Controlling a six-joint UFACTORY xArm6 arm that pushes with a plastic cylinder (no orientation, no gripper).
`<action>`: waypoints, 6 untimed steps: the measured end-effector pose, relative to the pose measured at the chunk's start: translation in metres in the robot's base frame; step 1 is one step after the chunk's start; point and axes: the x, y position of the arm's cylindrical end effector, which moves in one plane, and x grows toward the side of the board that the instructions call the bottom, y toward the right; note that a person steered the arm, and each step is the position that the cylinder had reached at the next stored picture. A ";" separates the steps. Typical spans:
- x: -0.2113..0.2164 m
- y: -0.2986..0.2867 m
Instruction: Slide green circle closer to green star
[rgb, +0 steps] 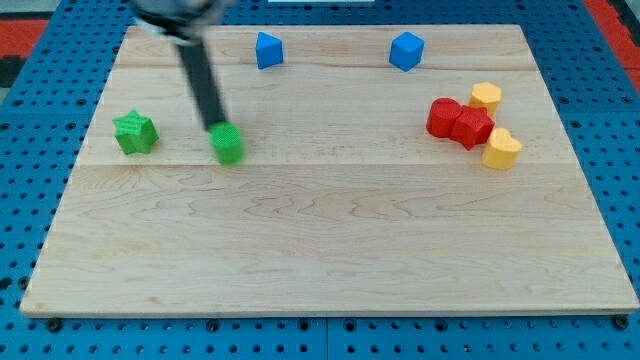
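Touching the green circle (228, 145) at its top edge, my tip (217, 126), which has no jaws, had not yet closed the gap to the green star (134, 133).

We see the green circle (228, 145) left of centre frame, the green star (135, 132) near, at its left.

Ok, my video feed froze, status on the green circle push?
My tip at green circle's top edge. Green star off to view's left, gap between them. Nothing blocking that path.
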 end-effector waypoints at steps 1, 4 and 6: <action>0.081 0.119; 0.103 0.058; 0.014 -0.111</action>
